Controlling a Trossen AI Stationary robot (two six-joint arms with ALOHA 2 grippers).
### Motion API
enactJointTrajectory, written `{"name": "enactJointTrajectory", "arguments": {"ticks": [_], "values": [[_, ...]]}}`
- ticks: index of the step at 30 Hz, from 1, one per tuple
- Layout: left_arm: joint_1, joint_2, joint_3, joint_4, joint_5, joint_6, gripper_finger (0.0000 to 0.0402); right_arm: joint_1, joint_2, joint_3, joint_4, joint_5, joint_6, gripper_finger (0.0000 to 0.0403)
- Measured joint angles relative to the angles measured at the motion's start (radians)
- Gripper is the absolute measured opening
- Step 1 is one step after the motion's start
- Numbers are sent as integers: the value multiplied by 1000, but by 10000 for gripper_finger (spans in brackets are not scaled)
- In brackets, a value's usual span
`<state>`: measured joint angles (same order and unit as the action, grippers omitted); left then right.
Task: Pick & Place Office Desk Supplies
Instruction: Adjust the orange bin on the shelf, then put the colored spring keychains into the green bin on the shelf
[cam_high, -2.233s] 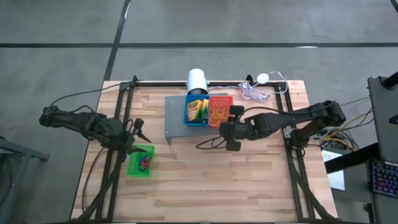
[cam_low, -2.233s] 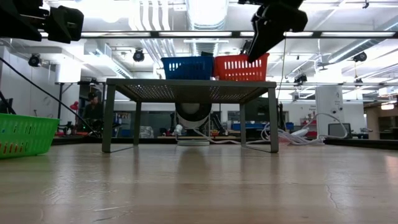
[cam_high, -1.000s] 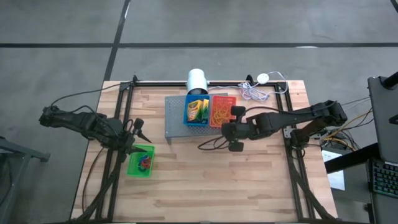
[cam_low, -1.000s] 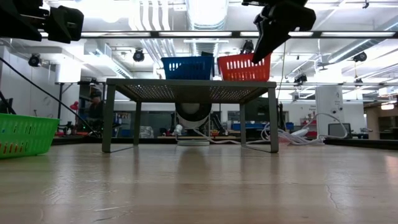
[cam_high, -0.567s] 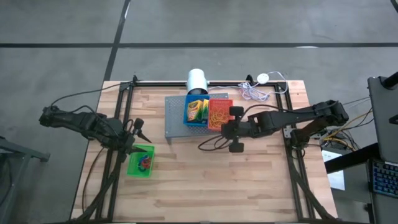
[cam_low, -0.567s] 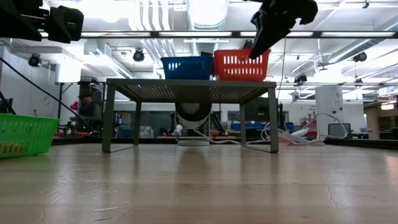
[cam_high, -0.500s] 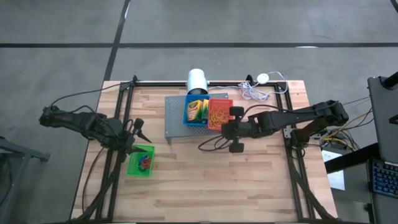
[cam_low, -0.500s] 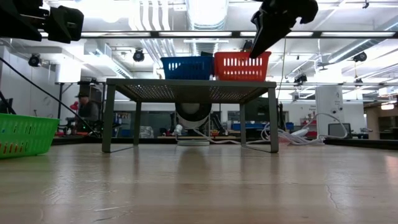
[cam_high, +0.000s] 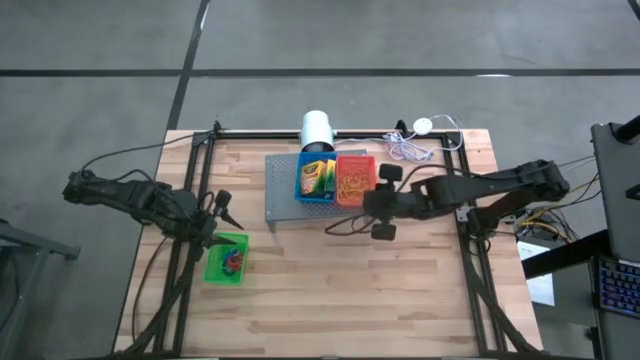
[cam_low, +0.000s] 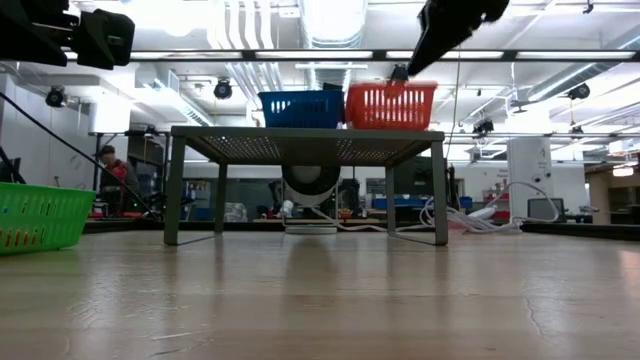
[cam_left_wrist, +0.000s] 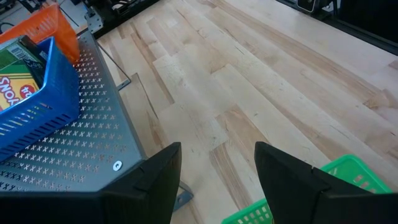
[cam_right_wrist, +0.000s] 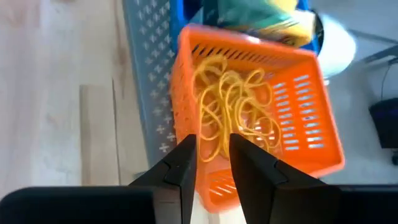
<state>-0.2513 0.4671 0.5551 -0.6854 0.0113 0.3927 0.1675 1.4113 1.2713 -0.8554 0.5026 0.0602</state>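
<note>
Since the red plastic mesh basket (cam_high: 354, 179) of thin tan rubber bands (cam_right_wrist: 231, 106) sits on the grey perforated metal stand (cam_high: 281, 199), centre frame | right hand (cam_high: 381, 201) beside it, fingers slightly parted, empty | left hand (cam_left_wrist: 216, 180) wide apart, empty.

I see a red basket (cam_high: 355, 178) of tan rubber bands (cam_right_wrist: 233, 112), a blue basket (cam_high: 316, 178) holding the green-and-yellow crayon box (cam_high: 314, 175), and a green basket (cam_high: 228, 257).

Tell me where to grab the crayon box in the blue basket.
Grip the crayon box across its exposed upper end, coming from above: it stands leaning inside the blue basket, whose mesh walls block the sides, and the red basket sits close beside it.
</note>
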Motion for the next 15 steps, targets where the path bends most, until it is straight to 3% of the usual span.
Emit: {"name": "enactJointTrajectory", "arguments": {"ticks": [15], "values": [[0,0,0,0,0,0,209,54,-38,0,57,24,-6,101]]}}
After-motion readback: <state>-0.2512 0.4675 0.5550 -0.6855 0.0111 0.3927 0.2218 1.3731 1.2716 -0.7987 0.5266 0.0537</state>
